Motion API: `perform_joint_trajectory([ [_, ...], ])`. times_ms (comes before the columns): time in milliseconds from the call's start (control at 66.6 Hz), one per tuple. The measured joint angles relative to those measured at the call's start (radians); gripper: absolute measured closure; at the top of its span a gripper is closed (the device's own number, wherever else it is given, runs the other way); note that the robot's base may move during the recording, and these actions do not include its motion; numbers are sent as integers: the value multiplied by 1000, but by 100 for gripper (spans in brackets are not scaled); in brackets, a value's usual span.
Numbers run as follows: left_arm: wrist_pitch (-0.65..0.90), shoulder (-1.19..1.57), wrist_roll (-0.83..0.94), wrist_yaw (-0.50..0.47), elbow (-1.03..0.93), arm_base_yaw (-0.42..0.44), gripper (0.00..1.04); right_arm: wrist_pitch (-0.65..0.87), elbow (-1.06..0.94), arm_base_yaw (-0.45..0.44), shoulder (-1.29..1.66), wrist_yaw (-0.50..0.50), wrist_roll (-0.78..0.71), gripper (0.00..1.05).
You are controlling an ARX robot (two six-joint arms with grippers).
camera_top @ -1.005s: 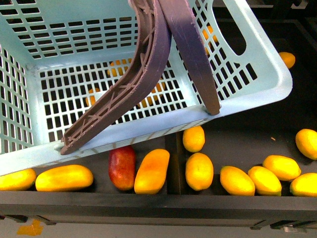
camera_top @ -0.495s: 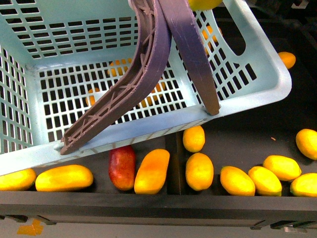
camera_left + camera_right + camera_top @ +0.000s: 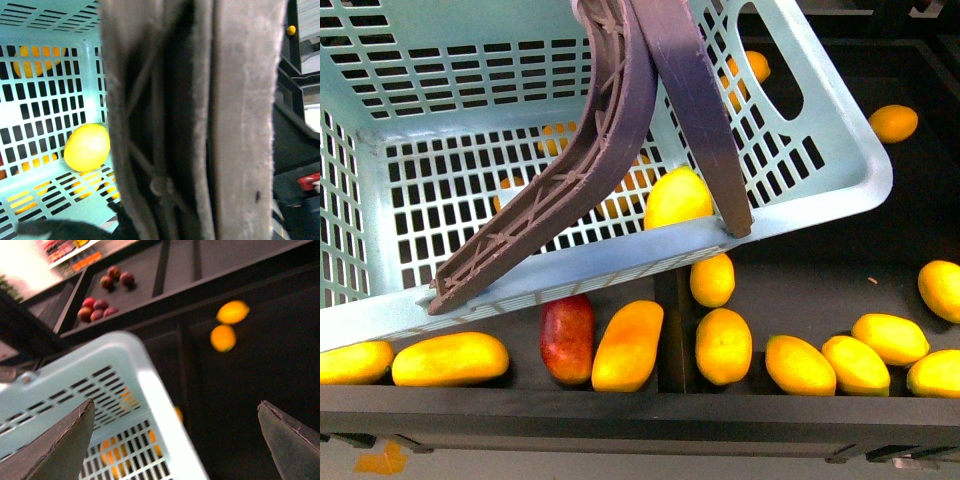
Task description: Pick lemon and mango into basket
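Front view: spotting lemon [image 3: 677, 198] lying inside basket [image 3: 570, 275], against near wall, beside handles [image 3: 690, 110]. Seeing mango [image 3: 627, 345] lying on dark shelf [image 3: 800, 290] just below basket edge, just beside red mango [image 3: 567, 337]. Reading right pincer [image 3: 175, 440] as spread wide, holding nothing, hovering above basket corner. Not managing to tell left pincer state, blocked by handles in left wrist view. Judging mango as smooth, rounded, fairly heavy, firm yet bruisable, likely slipping under hard squeeze. Advising taking it across narrow middle, sliding one finger into tight gap beside red mango, closing gently.
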Motion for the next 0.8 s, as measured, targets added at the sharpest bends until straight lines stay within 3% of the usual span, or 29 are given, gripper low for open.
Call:
perform_joint_trajectory([
  [60,0,0,0,0,0,0,91,15,-38,-36,-59,38,-32,11],
  [135,0,0,1,2,0,0,91,191,-163,-110,-163,20,-210,24],
  [270,0,0,0,3,0,0,91,282,-357,-190,-326,-28,-404,50],
  [570,0,0,1,-1,0,-1,91,303,-575,-254,-491,-101,-465,103],
  [795,0,0,0,3,0,-1,91,274,-675,-291,-619,-134,-472,103],
])
